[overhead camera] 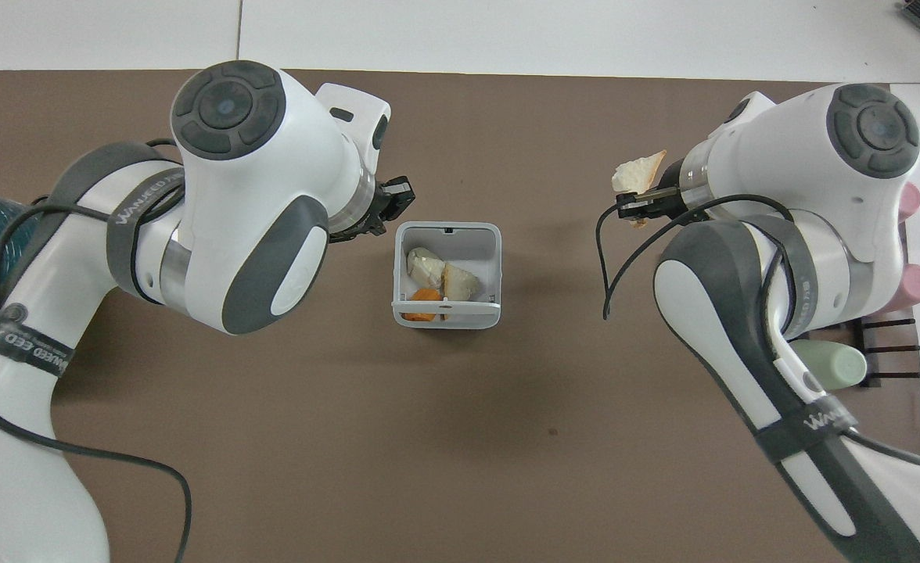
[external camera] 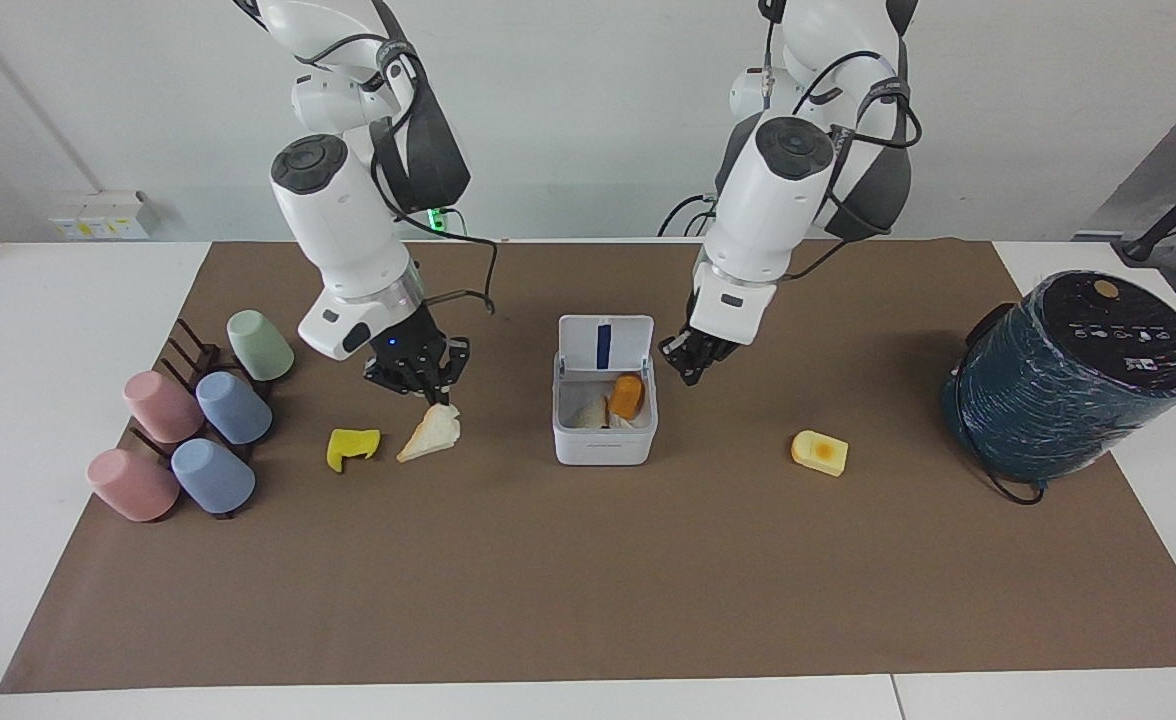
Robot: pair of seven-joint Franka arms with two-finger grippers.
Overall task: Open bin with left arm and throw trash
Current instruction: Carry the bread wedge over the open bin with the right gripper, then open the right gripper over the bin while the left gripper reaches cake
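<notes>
On the counter point(external camera: 68, 330) the bin point(external camera: 605, 432) is seen open; the left end effector point(external camera: 690, 362) is pressed together empty beside it, bread point(external camera: 431, 434) pinched by the right end effector point(external camera: 426, 388).

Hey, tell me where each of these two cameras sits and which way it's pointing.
Facing view: high across the table, looking back at the robots; both arms show from upper links down, left gripper beside the open bin, right gripper holding the bread piece.
Overhead view: high above the robots' end, looking steeply down and forward; both arms enter from the bottom.
Shared: bin, bread piece, both grippers, the brown mat, turned half around.
</notes>
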